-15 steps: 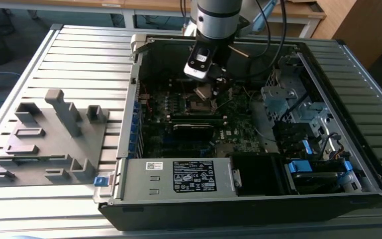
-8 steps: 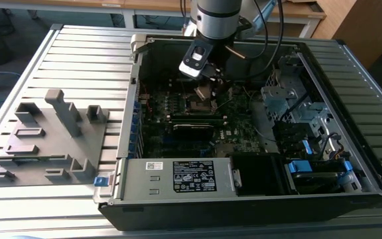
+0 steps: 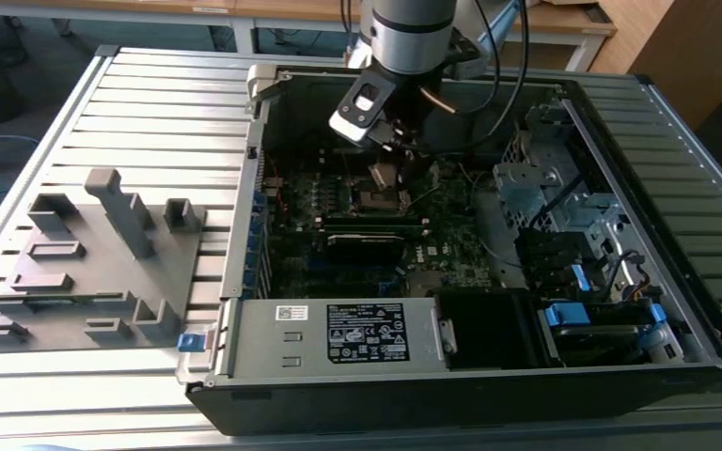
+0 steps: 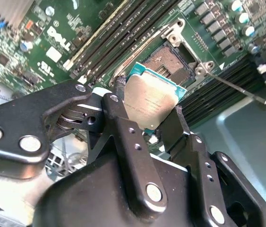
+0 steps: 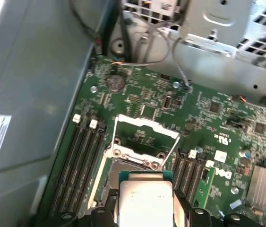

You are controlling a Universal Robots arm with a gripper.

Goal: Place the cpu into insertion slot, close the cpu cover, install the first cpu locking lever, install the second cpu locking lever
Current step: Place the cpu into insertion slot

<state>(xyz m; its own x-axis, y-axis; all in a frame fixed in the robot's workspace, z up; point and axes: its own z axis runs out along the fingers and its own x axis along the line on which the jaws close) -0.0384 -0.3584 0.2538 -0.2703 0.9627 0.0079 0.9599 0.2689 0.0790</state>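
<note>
I have the gripper [image 4: 148,106] pinching the cpu [image 4: 157,92] by two opposite edges, which I judge leaves its underside free to meet the contacts. The chip hangs just above the insertion slot [image 4: 170,59], slightly tilted and not yet seated. The cpu cover [image 5: 146,126] stands raised and a locking lever [image 4: 232,85] is swung aside, so the socket lies open. Memory slots [image 4: 123,33] flank it closely, leaving little room. In the exterior view the work sits toward twelve o'clock inside the computer case [image 3: 462,404], with the power supply [image 3: 298,343] at six o'clock and a grey fixture [image 3: 86,272] at nine o'clock on the desk [image 3: 148,103].
</note>
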